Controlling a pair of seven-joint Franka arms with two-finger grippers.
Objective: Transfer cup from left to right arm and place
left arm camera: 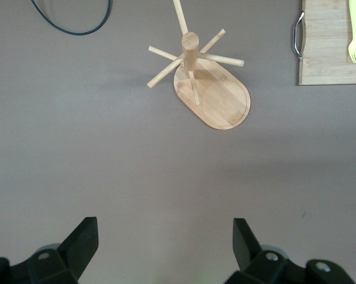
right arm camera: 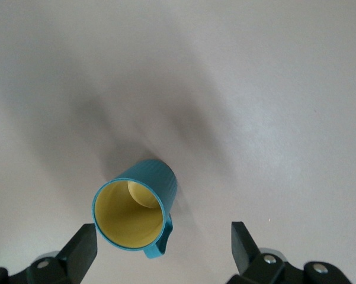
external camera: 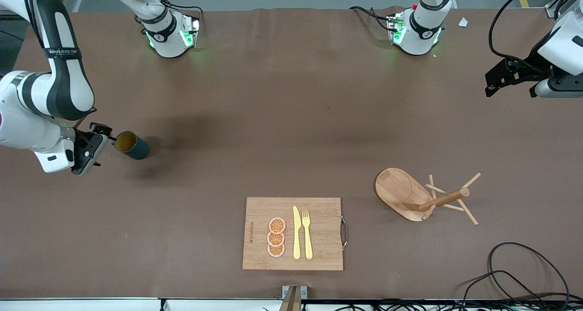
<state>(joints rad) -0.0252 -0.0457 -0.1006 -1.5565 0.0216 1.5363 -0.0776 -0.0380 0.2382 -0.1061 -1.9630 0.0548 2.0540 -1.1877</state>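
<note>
Faint, unreadable lettering on right arm.

cup: I see ribbed teal outside, smooth yellow inside
table: matt brown covering
peg rack: pale wood
cutting board: grainy wood, metal handle

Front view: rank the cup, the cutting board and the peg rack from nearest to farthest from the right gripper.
1. The cup, on the table right by the open right gripper, at the right arm's end.
2. The cutting board, mid-table, nearer the front camera.
3. The peg rack, toward the left arm's end.
</note>
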